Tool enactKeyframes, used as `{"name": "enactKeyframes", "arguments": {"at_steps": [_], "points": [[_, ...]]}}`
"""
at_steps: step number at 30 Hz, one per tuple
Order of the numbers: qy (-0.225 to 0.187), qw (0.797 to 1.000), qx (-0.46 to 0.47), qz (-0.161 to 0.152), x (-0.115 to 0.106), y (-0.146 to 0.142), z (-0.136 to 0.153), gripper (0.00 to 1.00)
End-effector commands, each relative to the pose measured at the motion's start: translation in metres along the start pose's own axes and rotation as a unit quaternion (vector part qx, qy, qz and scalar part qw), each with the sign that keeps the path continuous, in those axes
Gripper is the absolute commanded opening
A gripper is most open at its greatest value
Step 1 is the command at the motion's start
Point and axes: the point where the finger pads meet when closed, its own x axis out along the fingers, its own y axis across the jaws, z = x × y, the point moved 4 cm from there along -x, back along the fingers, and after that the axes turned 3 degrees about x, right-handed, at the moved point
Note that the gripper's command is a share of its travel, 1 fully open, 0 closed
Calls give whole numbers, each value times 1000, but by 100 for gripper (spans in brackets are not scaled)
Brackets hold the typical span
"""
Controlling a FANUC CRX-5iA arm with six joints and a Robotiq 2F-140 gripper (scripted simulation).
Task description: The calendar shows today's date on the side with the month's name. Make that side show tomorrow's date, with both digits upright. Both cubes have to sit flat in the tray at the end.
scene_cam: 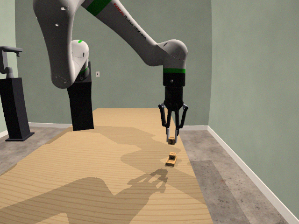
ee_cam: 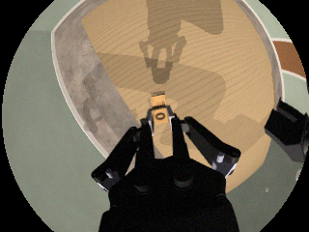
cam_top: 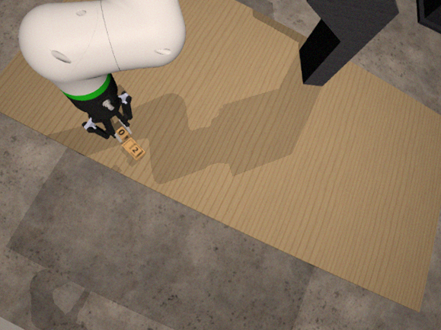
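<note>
arm: bent, wrist angled down | gripper (cam_top: 122, 131) (scene_cam: 171, 139) (ee_cam: 159, 112): pointing down, above table, fingers partly closed, gripping a cube

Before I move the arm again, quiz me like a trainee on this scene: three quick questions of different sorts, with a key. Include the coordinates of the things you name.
1. Multiple choice: which digit faces up on the held cube (cam_top: 121, 133) (scene_cam: 171, 141) (ee_cam: 159, 116)?
a) 5
b) 0
c) 8

2. True or false: the gripper (cam_top: 122, 132) (scene_cam: 172, 139) (ee_cam: 159, 112) has both cubes between its fingers.

3. Fill in: the top of the cube in the tray (cam_top: 141, 155) (scene_cam: 170, 164) shows the digit ___.

Key: 1 b; 2 false; 3 2.
</note>
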Motion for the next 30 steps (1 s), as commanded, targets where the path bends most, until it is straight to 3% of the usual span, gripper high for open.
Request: {"name": "enactKeyframes", "arguments": {"at_steps": [1, 14, 30], "points": [[0, 1000, 0, 0, 0, 0, 0, 24], [0, 1000, 0, 0, 16, 0, 0, 24], [0, 1000, 0, 0, 61, -1, 0, 24]]}}
